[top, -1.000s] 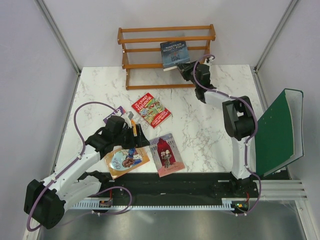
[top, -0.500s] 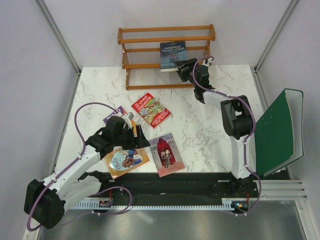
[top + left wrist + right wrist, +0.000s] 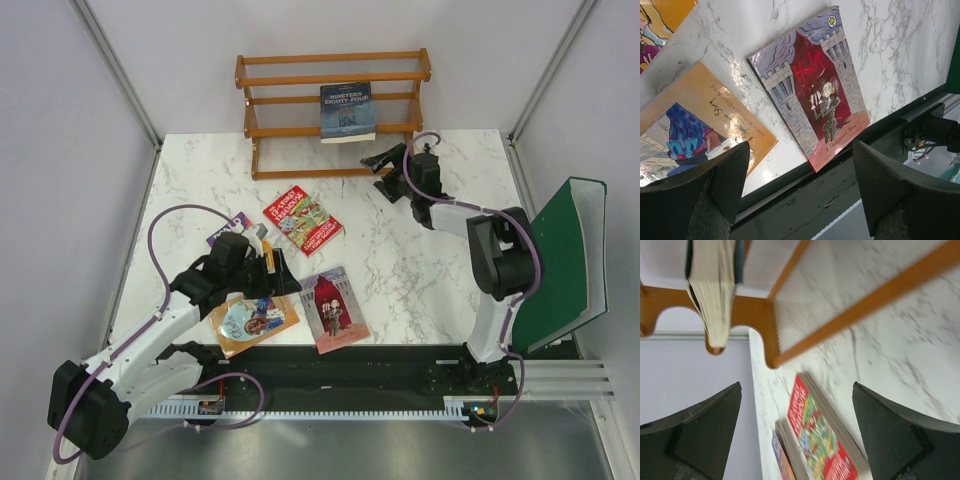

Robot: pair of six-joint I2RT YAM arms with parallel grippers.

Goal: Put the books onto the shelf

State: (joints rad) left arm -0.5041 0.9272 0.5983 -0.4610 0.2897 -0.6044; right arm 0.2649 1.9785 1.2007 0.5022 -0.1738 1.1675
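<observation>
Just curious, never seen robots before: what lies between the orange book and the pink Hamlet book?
Nothing: only bare marble table separates the orange book from the Hamlet book, clearest in the left wrist view.

The shelf at the upper centre is smooth, varnished orange-brown wood. The surface is glossy, white with grey marble veining. The pink book has a shiny paper cover catching glare, while the left hand has matt black, plastic-looking fingers.

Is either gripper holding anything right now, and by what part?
Nothing is held. The right gripper is open, clear of the blue book on the shelf; the left gripper is open too.
</observation>
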